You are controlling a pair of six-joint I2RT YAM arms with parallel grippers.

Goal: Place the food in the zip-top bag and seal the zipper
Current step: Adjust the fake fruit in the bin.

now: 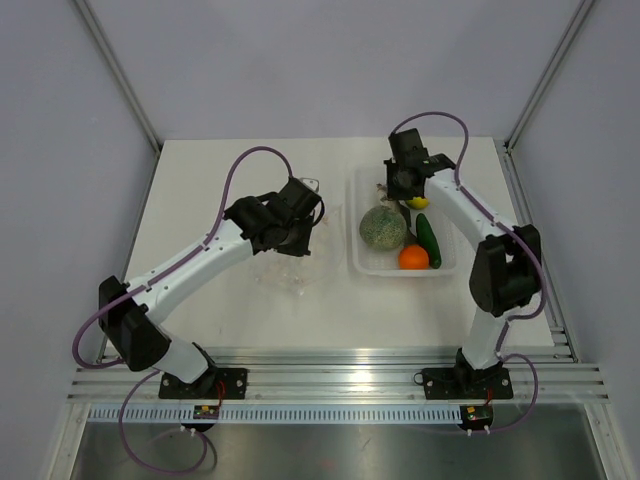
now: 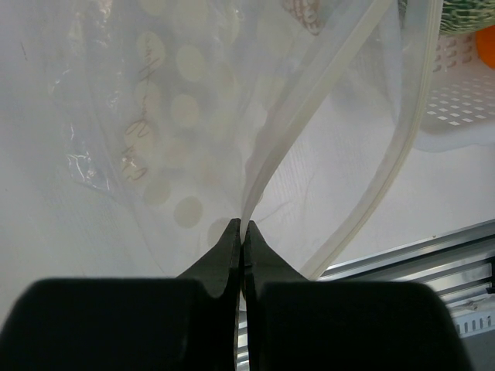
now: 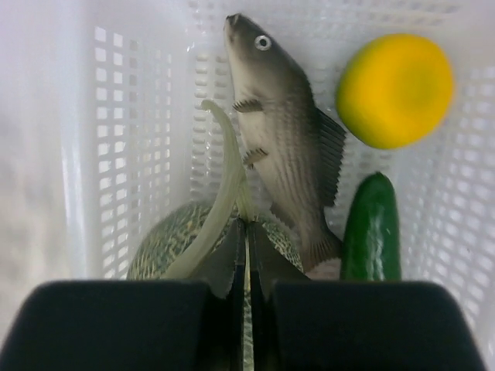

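Note:
The zip-top bag lies crinkled on the table under my left arm. My left gripper is shut on its mouth edge; in the left wrist view the gripper pinches one zipper strip, and the other strip bows away, so the mouth is open. My right gripper hangs over the far end of the white tray. In the right wrist view it is shut on the pale stem of the speckled green ball. The fish, lemon and cucumber lie beside it. The orange ball sits at the tray's near end.
The perforated white tray wall stands close to the left of my right gripper. The tray also shows at the right of the left wrist view. An aluminium rail runs along the table's near edge.

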